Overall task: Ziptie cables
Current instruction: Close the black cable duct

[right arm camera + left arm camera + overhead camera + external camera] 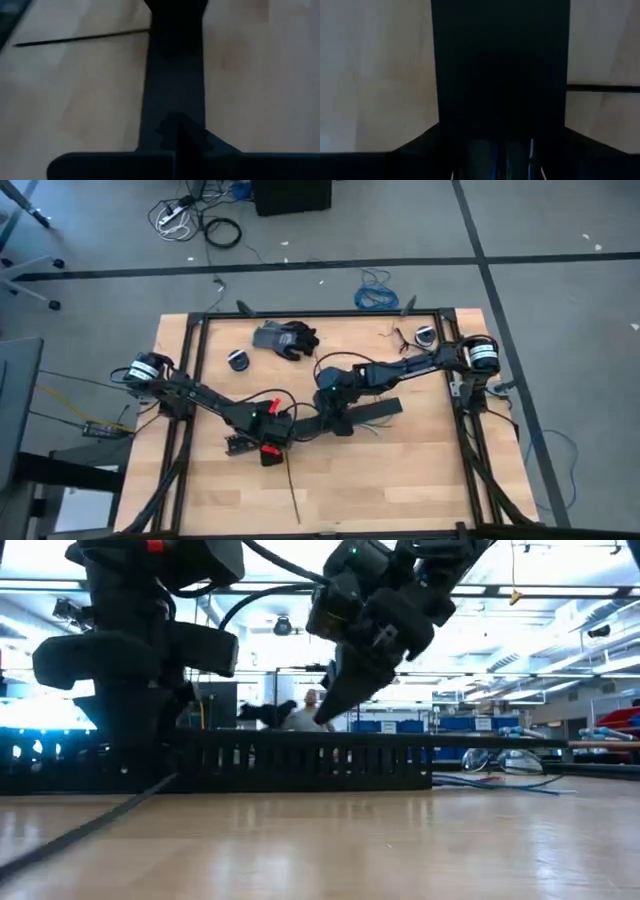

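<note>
Mid-table, both grippers (over duct)

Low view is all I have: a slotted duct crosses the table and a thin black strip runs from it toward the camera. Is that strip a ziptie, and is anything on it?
Observer: It looks like a ziptie. From above it lies alone on bare wood, running from near the left gripper toward the table's front edge.
Operator: Which arm hangs over the duct in the middle of my picture?
Observer: The right one. The high view shows it reaching in from the table's right side, with the right gripper at the duct.
Operator: What sits behind the duct?
Observer: A dark glove and a tape roll lie toward the far edge.
</note>
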Robot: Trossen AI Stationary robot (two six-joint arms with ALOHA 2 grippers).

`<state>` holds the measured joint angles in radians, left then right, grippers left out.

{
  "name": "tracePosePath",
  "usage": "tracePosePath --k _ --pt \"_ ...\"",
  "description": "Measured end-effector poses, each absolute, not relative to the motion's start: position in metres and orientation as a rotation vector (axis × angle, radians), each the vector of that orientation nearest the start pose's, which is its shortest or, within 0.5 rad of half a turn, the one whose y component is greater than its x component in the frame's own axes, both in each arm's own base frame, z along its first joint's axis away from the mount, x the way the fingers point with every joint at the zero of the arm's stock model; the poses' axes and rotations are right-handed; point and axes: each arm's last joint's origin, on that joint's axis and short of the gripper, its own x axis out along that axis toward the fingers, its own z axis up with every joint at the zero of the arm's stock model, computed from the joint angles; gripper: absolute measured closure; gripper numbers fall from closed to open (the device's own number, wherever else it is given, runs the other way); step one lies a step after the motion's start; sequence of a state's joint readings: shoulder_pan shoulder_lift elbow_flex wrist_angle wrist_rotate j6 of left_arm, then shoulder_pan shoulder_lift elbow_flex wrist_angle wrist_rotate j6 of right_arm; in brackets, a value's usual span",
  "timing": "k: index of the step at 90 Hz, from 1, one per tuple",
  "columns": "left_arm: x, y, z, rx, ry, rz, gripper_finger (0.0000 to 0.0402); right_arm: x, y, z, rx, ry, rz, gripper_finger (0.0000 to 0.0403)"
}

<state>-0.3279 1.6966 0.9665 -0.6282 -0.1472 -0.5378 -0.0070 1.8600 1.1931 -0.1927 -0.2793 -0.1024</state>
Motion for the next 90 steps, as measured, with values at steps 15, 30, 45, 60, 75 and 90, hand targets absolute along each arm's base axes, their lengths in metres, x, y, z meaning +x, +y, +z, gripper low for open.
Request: tracePosePath --k 15,30,45,60,75,90 --pt "0.285 -0.092 0.153 -0.159 1.265 0.211 0.0182 0.386 0.006 0.175 0.029 0.867 0.269 0.0403" --pt "0.285 -0.092 0.153 -0.149 1.256 0.227 0.0181 0.385 0.007 0.166 0.056 0.922 0.271 0.0403" --pt "0.286 -0.092 0.152 -0.098 1.26 0.188 0.0146 0.385 0.007 0.159 0.069 0.963 0.274 0.0403" --pt "0.285 -0.091 0.155 -0.063 1.267 0.165 0.0103 0.382 0.007 0.157 0.078 0.997 0.271 0.0403" --pt "0.279 -0.092 0.162 -0.055 1.274 0.157 0.0087 0.381 0.007 0.156 0.079 1.01 0.272 0.0403" --pt "0.271 -0.095 0.164 -0.047 1.317 0.173 0.0088 0.381 0.007 0.155 0.077 1.014 0.274 0.0403"
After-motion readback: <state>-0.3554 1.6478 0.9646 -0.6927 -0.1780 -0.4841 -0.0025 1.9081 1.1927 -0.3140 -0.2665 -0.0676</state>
